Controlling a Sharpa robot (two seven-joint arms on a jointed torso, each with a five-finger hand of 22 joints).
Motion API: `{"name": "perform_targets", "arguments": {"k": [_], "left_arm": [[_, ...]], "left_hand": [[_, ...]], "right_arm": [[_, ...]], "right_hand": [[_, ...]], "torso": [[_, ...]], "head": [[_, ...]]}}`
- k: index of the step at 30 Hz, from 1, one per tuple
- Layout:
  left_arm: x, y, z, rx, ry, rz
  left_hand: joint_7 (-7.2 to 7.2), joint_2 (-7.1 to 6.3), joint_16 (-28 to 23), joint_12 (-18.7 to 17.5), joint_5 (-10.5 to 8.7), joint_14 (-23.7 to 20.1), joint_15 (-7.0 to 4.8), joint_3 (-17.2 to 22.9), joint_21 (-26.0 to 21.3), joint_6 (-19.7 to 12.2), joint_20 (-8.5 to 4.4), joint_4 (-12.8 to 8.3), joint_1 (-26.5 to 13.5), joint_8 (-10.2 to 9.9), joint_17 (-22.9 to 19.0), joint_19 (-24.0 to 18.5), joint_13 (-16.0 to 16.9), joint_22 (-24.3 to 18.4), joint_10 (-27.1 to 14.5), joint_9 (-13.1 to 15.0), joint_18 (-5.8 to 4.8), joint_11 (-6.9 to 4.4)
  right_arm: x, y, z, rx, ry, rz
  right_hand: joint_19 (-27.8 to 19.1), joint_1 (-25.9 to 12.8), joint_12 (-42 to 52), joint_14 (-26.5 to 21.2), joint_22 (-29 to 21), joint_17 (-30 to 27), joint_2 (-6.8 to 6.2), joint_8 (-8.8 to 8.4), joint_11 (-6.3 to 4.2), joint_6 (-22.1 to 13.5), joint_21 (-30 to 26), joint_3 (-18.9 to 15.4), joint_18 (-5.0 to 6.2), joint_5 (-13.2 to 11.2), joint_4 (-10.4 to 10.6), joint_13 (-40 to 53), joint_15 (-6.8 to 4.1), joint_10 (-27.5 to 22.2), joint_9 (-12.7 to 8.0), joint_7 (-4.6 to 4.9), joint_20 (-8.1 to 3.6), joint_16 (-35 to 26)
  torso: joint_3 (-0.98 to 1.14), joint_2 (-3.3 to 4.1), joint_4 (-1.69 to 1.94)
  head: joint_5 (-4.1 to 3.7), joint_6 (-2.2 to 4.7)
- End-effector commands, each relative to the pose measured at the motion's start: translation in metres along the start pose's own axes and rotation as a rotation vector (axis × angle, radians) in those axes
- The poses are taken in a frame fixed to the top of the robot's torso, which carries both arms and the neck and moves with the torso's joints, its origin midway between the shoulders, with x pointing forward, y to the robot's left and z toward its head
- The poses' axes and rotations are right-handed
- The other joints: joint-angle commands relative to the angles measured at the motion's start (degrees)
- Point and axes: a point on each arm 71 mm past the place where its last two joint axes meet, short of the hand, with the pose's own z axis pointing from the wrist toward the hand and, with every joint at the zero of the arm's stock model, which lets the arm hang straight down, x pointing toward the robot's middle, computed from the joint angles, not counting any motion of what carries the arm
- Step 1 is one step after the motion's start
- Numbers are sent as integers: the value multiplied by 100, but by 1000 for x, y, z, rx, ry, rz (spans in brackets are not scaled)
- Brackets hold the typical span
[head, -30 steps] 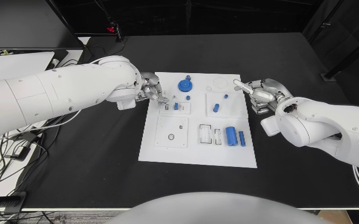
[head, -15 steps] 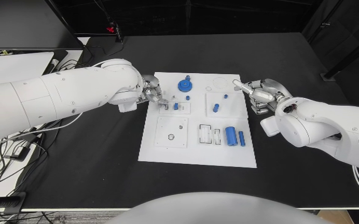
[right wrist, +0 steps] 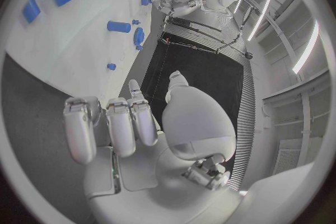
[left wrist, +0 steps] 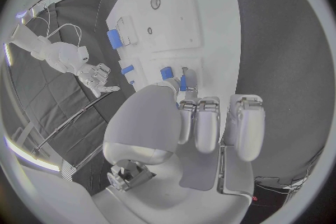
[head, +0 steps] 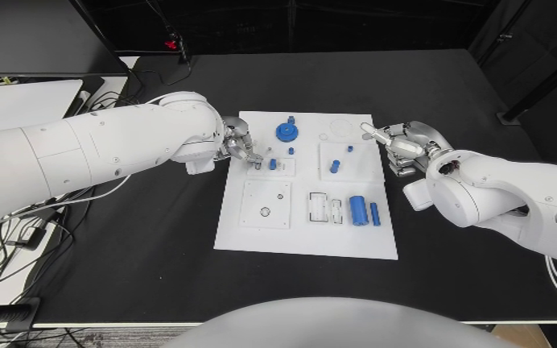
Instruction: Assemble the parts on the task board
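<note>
The white task board (head: 304,231) lies mid-table. My left hand (head: 241,148) hovers over its left part, fingers curled; thumb and a fingertip pinch a small blue part (left wrist: 183,83) just above a small white block (head: 274,168), beside another small blue part (left wrist: 167,73). A blue gear (head: 286,132) sits near the board's far edge, a blue peg (head: 334,167) in the middle, and two blue cylinders (head: 365,211) to the right. My right hand (head: 401,147) rests at the board's right edge with its fingers (right wrist: 119,123) curled and nothing in them.
The black table (head: 139,235) surrounds the board. A square white plate with holes (head: 266,205) and a slotted holder (head: 323,208) sit on the board's near half. White equipment and cables (head: 29,227) lie off the table's left side.
My left arm has shifted slightly while its hand stays at the same spot on the board. The right hand has not moved.
</note>
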Motion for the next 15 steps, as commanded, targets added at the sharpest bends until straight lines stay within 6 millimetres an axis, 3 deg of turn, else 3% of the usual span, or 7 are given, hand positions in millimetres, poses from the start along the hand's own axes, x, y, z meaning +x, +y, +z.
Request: {"name": "perform_targets", "arguments": {"k": [1,15], "left_arm": [[2,0,1,-15,25,14],[8,0,3,-17,53,25]], "left_hand": [[-93,159,5,-14,-18,590,4,739,18,123,8,-368,109,11,1510,607,1491,1509,618,10,-37,-26],[-90,147,5,-14,-31,590,5,789,18,118,8,-368,85,7,1510,607,1491,1509,618,16,-37,-23]], "right_arm": [[1,2,0,-12,1,-1],[1,2,0,-13,3,0]], "right_hand": [[606,-14,15,585,1510,1510,57,20,36,-30,19,-29,-86,34,8,1508,38,596,-6,32,34,14],[606,-14,15,585,1510,1510,57,20,36,-30,19,-29,-86,34,8,1508,38,596,-6,32,34,14]], "torso": [[2,-3,1],[-2,-4,-2]], "head": [[5,-4],[11,-17]]}}
